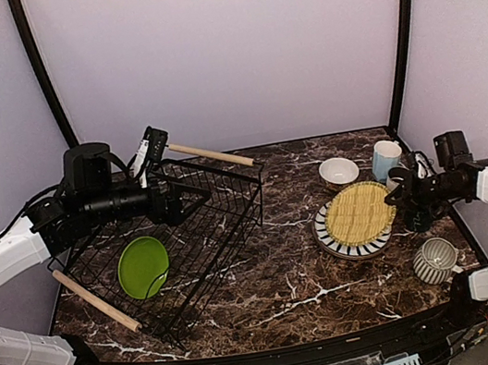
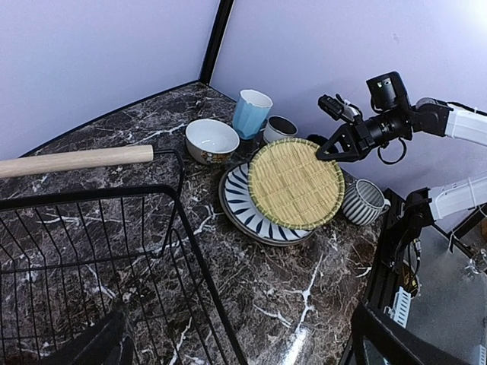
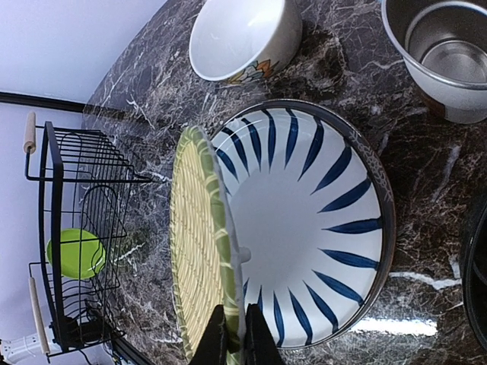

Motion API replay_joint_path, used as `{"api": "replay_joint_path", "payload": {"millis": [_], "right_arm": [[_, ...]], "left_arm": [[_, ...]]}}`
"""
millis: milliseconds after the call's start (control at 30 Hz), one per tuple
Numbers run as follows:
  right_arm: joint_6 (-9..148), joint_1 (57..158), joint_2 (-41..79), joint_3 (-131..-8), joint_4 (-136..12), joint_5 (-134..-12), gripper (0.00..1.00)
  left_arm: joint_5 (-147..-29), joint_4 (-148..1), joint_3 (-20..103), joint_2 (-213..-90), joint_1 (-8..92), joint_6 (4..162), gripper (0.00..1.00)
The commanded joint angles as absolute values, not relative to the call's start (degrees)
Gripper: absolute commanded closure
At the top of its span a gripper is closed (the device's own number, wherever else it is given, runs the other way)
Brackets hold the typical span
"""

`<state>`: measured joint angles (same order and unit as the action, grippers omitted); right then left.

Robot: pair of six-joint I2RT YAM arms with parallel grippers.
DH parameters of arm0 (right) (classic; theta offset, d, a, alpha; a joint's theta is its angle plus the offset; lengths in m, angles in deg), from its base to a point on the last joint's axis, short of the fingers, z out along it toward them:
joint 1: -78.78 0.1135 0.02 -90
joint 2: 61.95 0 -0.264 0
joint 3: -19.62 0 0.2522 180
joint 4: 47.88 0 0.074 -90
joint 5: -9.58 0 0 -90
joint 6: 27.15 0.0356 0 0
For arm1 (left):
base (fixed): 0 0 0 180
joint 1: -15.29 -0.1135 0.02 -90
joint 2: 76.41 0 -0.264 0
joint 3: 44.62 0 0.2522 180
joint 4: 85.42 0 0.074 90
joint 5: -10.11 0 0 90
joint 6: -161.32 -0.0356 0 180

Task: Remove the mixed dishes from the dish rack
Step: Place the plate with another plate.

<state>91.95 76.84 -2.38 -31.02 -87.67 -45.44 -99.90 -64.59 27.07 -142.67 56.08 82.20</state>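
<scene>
The black wire dish rack [image 1: 200, 246] stands at the left and holds the lime green plate [image 1: 143, 267]. My left gripper [image 1: 176, 205] is open at the rack's far wall, its fingers wide apart in the left wrist view [image 2: 240, 342], and it is empty. My right gripper [image 1: 395, 197] is shut on the rim of the olive-yellow plate [image 1: 361, 211]. It holds the plate tilted over the radial-striped plate [image 1: 333, 241], which lies flat on the table. The right wrist view shows both fingers pinching that rim [image 3: 237, 334]. The dark teal mug shows only in part.
The cream bowl [image 1: 339, 171], the light blue cup [image 1: 386, 159] and a small pale cup [image 2: 280, 128] stand behind the plates. The striped mug [image 1: 437, 259] stands near the right front. Walls close off the table at the back and sides.
</scene>
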Motion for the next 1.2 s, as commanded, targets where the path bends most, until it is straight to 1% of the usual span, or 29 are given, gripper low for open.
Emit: {"api": "replay_joint_path", "payload": {"millis": [0,267,500,600,700,800,933,1000,1167], "right_arm": [[90.99,76.61,-0.41,-30.01,-83.88,-43.71,1.0],[92.31,76.52,3.67,-28.02,-76.9,-41.85,1.0],[91.44,76.55,7.06,-27.35,-75.5,-42.64,0.99],[91.61,76.6,8.03,-26.89,-74.66,-43.35,0.88],[91.7,76.59,8.93,-26.82,-74.12,-43.56,0.8],[91.21,76.79,9.16,-27.22,-75.11,-44.91,0.67],[90.67,78.22,8.71,-28.26,-77.34,-47.37,0.47],[90.29,78.64,8.76,-29.09,-79.07,-48.59,0.41],[89.25,83.38,7.45,-32.45,-85.08,-54.44,0.25]], "left_arm": [[-98.93,-62.79,28.55,-140.85,56.42,80.96,0.01],[-98.6,-62.79,28.24,-140.71,56.39,80.92,0.01],[-97.89,-61.81,27.89,-140.06,56.41,80.7,0.01],[-96.64,-61.38,27.9,-139.95,56.41,80.53,0.01],[-96.08,-60.96,28.23,-140.05,56.42,80.26,0.01],[-93.96,-59.77,28.61,-140.12,56.4,80.19,0.01],[-91.41,-58.68,28.71,-139.6,56.41,79.99,0.01],[-90.66,-58.35,28.7,-139.38,56.42,79.69,0.01],[-88.66,-56.31,29.35,-139.17,56.4,78.84,0.01]]}}
